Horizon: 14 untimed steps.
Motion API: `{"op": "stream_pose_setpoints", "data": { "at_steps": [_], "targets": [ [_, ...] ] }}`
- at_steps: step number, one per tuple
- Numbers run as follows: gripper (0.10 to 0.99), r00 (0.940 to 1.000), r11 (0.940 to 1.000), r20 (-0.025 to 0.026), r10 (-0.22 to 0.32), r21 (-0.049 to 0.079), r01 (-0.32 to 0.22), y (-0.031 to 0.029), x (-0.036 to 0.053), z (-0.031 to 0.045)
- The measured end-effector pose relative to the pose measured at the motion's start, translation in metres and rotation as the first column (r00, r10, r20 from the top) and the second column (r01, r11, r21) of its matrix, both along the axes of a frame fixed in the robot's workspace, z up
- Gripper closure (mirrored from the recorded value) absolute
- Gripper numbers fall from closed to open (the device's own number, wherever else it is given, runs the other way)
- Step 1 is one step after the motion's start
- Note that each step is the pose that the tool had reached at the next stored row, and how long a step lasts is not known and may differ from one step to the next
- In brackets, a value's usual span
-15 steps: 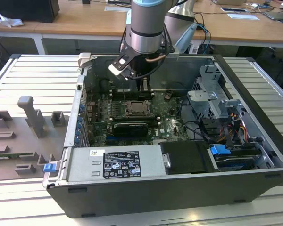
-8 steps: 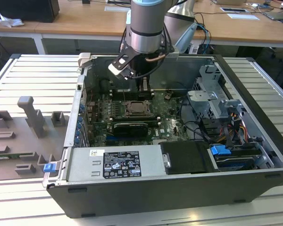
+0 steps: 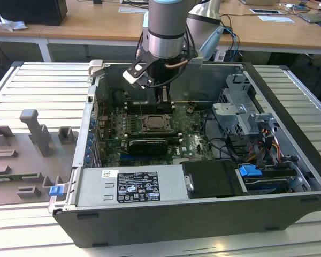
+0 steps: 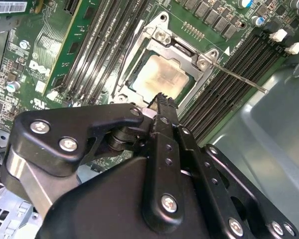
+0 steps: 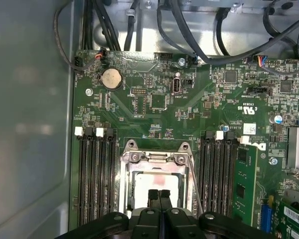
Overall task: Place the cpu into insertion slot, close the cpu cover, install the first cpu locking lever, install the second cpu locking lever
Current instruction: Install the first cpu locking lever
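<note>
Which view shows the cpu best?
Second wrist view: the cpu shows its face almost wholly clear. In the first wrist view the gripper covers one edge; in the exterior view it is a distant patch.

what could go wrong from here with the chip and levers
1. The gripper is shut with its tips right over the chip and cover; pressing down off-centre might scrape the chip.
2. One lever looks unlatched, slanting over the memory slots; it might slip off the narrow tips and spring back.
</note>
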State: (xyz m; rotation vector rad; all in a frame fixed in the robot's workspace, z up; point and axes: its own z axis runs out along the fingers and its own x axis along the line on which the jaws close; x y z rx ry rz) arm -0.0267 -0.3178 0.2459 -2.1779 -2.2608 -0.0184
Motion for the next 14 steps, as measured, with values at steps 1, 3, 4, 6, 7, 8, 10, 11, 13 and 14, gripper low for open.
{"op": "stream_pose_setpoints", "data": {
  "at_steps": [1, 3, 4, 6, 7, 8, 10, 11, 13, 14],
  "targets": [
    [0.98, 1.0, 1.0, 0.0, 0.0, 0.0, 0.0, 0.0, 0.0, 0.0014],
    [0.98, 1.0, 1.0, 0.0, 0.0, 0.0, 0.0, 0.0, 0.0, 0.0041],
    [0.98, 1.0, 1.0, 0.0, 0.0, 0.0, 0.0, 0.0, 0.0, 0.0058],
    [0.98, 1.0, 1.0, 0.0, 0.0, 0.0, 0.0, 0.0, 0.0, 0.0156],
    [0.98, 1.0, 1.0, 0.0, 0.0, 0.0, 0.0, 0.0, 0.0, 0.0235],
    [0.98, 1.0, 1.0, 0.0001, 0.0, 0.0, 0.0, 0.0, 0.0, 0.0311],
    [0.98, 1.0, 1.0, -0.0001, 0.001, 0.0, -0.001, 0.0, 0.0, 0.0407],
    [0.98, 1.0, 1.0, 0.0001, 0.005, 0.0, -0.005, 0.0, 0.0, 0.0411],
    [0.98, 0.9972, 0.9972, 0.0001, 0.074, 0.0, -0.074, 0.0, 0.0, 0.041],
    [0.98, 0.9933, 0.9933, -0.0001, 0.116, 0.0, -0.116, 0.0, 0.0, 0.0408]
  ]
}}
